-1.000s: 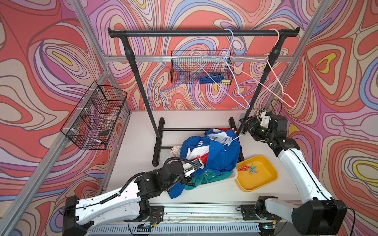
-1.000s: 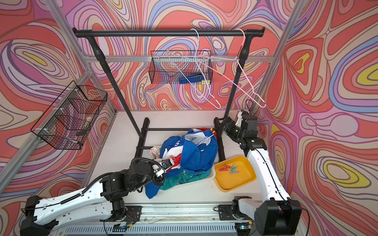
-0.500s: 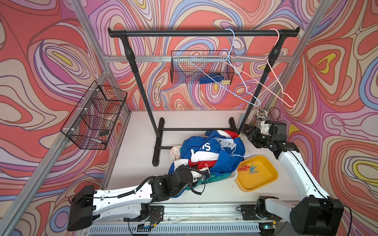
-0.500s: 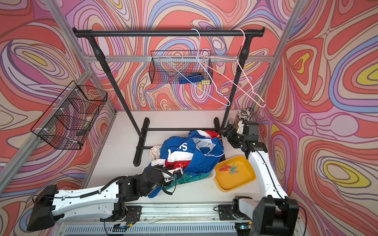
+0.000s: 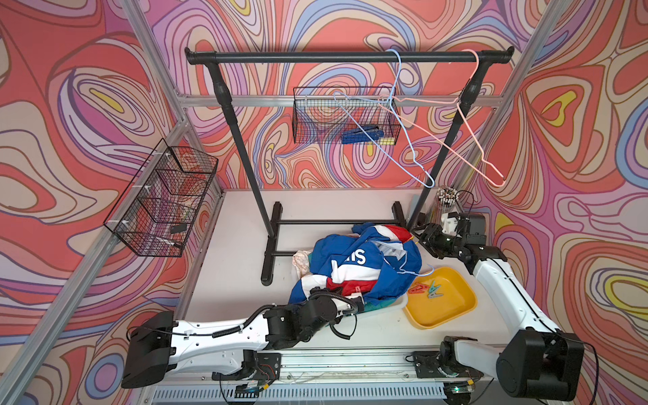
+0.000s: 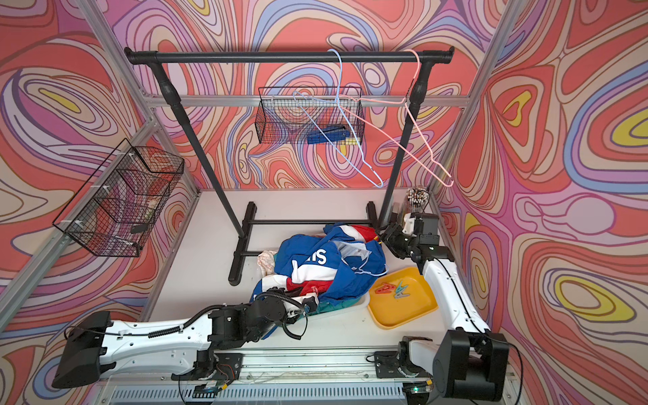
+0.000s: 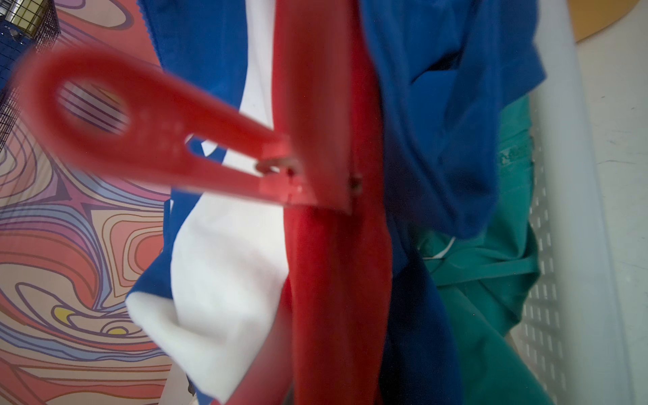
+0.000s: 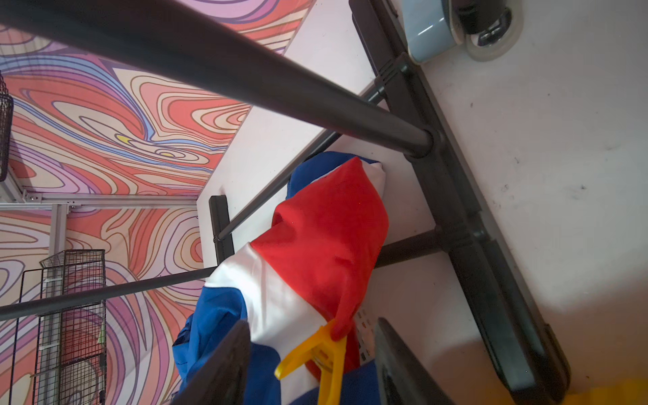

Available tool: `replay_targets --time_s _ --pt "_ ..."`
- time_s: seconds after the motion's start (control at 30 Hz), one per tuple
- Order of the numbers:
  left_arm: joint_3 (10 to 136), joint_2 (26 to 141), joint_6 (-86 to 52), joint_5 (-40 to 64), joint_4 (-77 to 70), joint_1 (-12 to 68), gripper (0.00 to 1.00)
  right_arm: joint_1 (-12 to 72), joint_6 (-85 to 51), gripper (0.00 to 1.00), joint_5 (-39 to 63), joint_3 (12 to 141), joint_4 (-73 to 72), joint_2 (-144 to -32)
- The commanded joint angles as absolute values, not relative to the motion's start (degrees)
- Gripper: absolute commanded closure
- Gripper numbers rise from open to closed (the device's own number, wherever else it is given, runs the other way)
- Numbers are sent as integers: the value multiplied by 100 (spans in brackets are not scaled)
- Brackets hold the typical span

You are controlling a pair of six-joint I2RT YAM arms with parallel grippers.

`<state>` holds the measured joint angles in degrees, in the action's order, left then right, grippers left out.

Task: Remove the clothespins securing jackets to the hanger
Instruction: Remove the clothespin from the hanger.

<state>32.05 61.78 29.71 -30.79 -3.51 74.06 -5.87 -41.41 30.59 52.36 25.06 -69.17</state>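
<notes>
The blue-red-white jacket (image 5: 361, 266) lies crumpled on top of a teal jacket (image 5: 382, 305) and a pink-and-cream one (image 5: 301, 261). A light blue hanger wire (image 5: 406, 269) pokes out of it. My left gripper (image 5: 357, 303) is shut at the pile's front edge; its fingers are hidden. Red jacket fabric (image 7: 336, 280) runs into its jaws, just past a red clothespin (image 7: 168, 140) clipped on that fabric. My right gripper (image 8: 312, 326) stands open at the pile's back right (image 5: 422, 235). A yellow clothespin (image 8: 324, 354) on the hood sits between its fingers (image 8: 224, 364), untouched.
A yellow tray (image 5: 449, 312) with red (image 5: 415, 289) and teal-grey clothespins (image 5: 434, 290) sits right of the pile. The black rack's post (image 8: 245, 80) and foot pass close by my right gripper. Two bare hangers (image 5: 398, 115) hang on the rail. A white perforated bin (image 7: 561, 245) lies under the jackets.
My left arm dropped and drew back toward the front, dragging the jacket so its white letters show. My right gripper lowered to the hood and its jaws narrowed around the yellow clothespin.
</notes>
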Motion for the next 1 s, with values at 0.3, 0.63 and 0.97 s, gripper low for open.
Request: replay_targets --time_s 0.3,0.63,0.97 --pt "3111 6409 2903 -3005 -171 7589 100 -579 -4112 53 3155 4896 2495 -6882" --pt "3103 6481 2898 -3075 -165 7673 100 -560 -4097 62 3122 4845 2610 -6830" --pt "3111 6499 2865 -3059 -131 7702 100 -562 -4131 81 3070 4729 2643 -6728"
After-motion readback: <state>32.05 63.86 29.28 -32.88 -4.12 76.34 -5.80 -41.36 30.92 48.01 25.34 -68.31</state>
